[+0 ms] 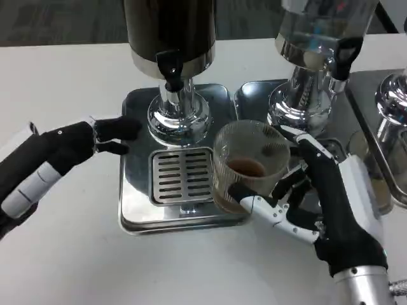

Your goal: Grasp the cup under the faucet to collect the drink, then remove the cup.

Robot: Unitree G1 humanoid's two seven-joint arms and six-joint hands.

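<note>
A clear ribbed cup (248, 166) with a little brown drink in the bottom is held by my right hand (321, 197), whose fingers wrap around it from the right. The cup is held above the right edge of the steel drip tray (137, 203), to the right of the slotted grate (182, 175). The dark dispenser's black faucet (170, 68) hangs above the chrome pedestal (179, 117), left of and behind the cup. My left hand (76, 143) hovers at the tray's left edge, fingers stretched toward the pedestal and holding nothing.
A second dispenser with a clear tank (324, 28) stands on its own steel tray (251, 95) at the back right. A third chrome base (391, 95) sits at the far right edge. White table (63, 254) lies in front.
</note>
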